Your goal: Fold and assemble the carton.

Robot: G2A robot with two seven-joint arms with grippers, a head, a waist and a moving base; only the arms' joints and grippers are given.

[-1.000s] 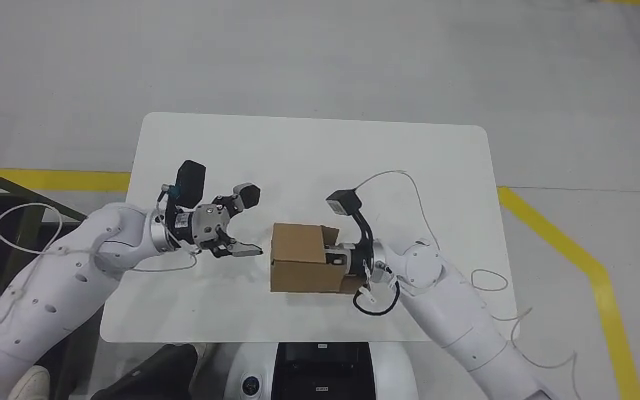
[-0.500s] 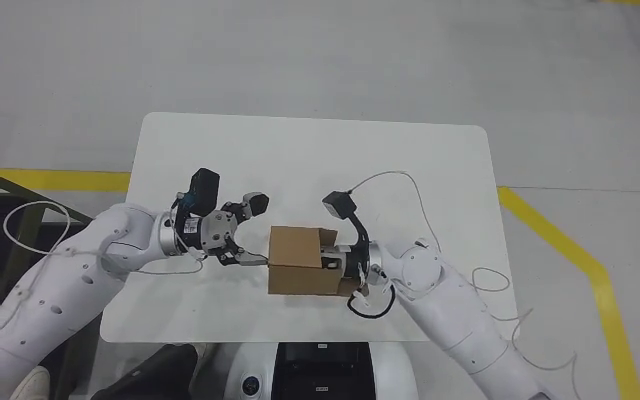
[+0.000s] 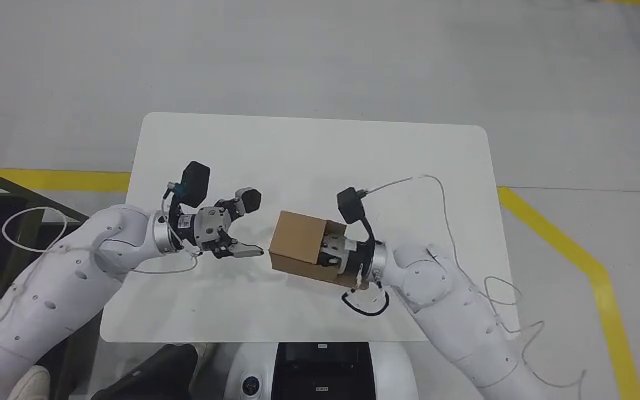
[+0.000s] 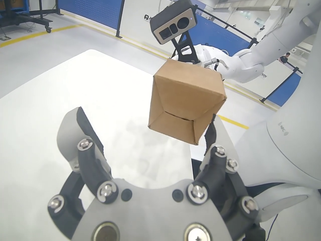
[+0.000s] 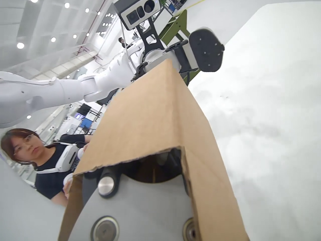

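Close in, I see the carton [image 3: 300, 240], brown boxy cardboard, lifted off the white table [image 3: 300, 150] and tilted. Its long axis runs left to right, open end over the right gripper [image 3: 336, 258], whose grip I cannot tell. Its folded end faces the left gripper [image 3: 248, 222], jaws spread, just apart.

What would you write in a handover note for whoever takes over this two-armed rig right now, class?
Left gripper: open, empty, just short of the brown cardboard carton, not touching.
Right gripper: sits inside the carton's open end over the white table; grip hidden.
Done: the end facing the left gripper is folded shut.
Left: close the open end.
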